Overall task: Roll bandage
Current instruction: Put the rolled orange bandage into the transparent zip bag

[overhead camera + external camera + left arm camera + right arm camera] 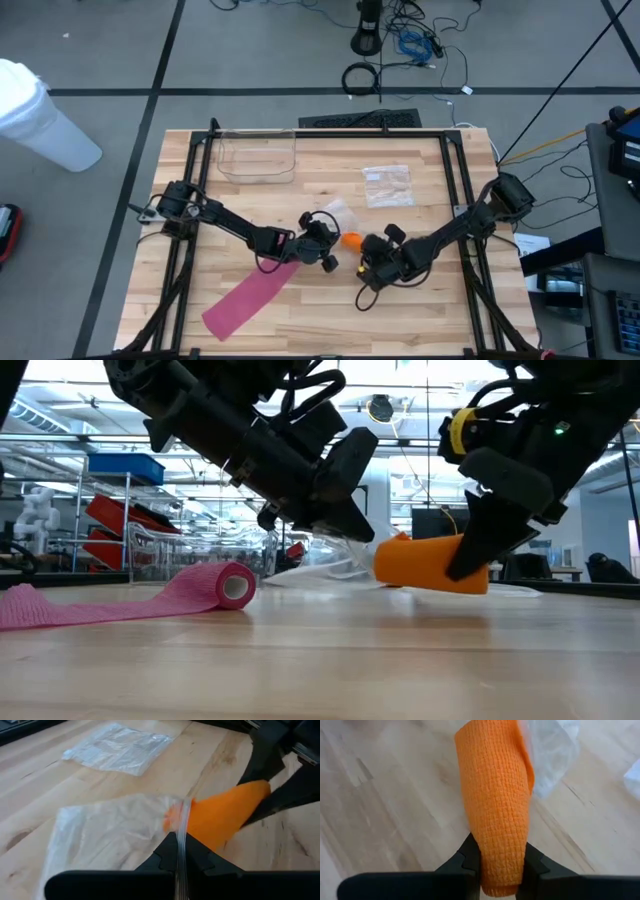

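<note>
1. High view: wooden table (420, 320); both arms meet near its middle, with the orange bandage roll (352, 240) between them as the landmark.
2. Right gripper (501, 862): fingers clamped on one end of the orange bandage roll, squeezing the fabric between the pads. Low view shows the roll (430, 565) lying just above or on the tabletop; contact cannot be told.
3. Left gripper (178, 851): fingers together, pinching the edge of a clear plastic bag (107, 827). The other end of the orange roll lies at the bag's mouth.
4. Pink bandage (250, 297): on the table left of the orange roll, partly rolled (228, 584), the loose strip trailing away flat.
5. Behind the orange roll: a second clear bag (387, 185) and a clear plastic tray (257, 156), well apart from it.
</note>
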Motion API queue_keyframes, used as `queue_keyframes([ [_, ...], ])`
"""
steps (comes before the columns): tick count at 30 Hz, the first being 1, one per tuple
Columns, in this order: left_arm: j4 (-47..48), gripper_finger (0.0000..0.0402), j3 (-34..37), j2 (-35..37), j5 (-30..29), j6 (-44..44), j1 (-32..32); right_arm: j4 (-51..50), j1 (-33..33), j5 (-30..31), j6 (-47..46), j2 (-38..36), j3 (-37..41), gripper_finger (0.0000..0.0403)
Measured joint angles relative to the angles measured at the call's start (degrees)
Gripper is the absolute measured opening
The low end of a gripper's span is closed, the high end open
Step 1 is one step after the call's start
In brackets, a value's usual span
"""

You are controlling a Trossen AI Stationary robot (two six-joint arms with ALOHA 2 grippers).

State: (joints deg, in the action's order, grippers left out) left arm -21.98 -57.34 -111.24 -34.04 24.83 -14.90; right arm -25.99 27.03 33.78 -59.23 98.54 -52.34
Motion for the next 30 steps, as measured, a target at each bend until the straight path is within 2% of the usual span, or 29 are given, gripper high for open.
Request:
queue_keyframes([
  [7,0.2,0.0015,0.0,0.0,-1.1,-3.1,0.1,8.3,-1.2,-17.9,8.0,-0.1,0.0,0.0057],
  [11,0.4,0.0015,0.0,0.0,-1.6,-3.2,0.3,14.1,-1.0,-24.1,13.6,-0.3,-0.1,0.0057],
  [17,1.8,0.0015,0.0,0.0,-1.6,-4.8,-0.3,8.1,-2.7,-22.7,14.5,-3.1,-0.1,0.0057],
  [25,1.7,0.0015,0.0,0.0,-1.7,-5.8,-0.6,0.8,-4.9,-14.4,12.8,-8.3,-0.1,0.0057],
  [30,1.3,0.0015,-0.1,0.0,-1.2,-5.6,-1.1,-3.3,-6.0,-11.7,10.1,-8.8,-0.1,0.0057],
])
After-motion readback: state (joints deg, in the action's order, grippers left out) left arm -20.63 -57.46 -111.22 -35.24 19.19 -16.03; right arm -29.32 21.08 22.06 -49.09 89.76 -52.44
